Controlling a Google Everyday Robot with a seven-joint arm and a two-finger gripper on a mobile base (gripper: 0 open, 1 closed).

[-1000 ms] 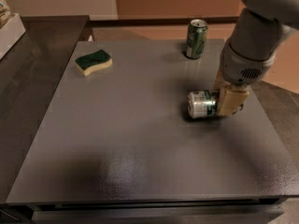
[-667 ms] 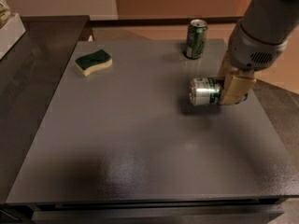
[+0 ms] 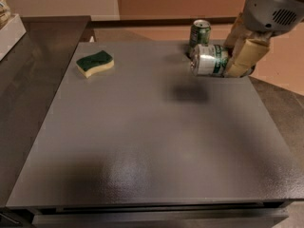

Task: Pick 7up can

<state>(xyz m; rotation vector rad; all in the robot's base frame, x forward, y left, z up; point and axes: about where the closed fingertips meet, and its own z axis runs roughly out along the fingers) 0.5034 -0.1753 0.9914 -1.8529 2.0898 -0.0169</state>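
The 7up can (image 3: 208, 60) is silver-white with green lettering and lies on its side in the air, its shiny end facing left. My gripper (image 3: 232, 58) is shut on it at the upper right and holds it well above the grey table (image 3: 142, 141); its shadow falls on the table below. A darker green can (image 3: 200, 33) stands upright just behind the held can near the table's far edge.
A green and yellow sponge (image 3: 95, 63) lies at the table's far left. A darker counter (image 3: 28, 80) runs along the left side with a white box (image 3: 9, 32) on it. The table's right edge borders a dark surface (image 3: 285, 113).
My gripper has lifted the 7up can off the table and carried it up and back, towards the green can. The sponge and the green can have not moved.
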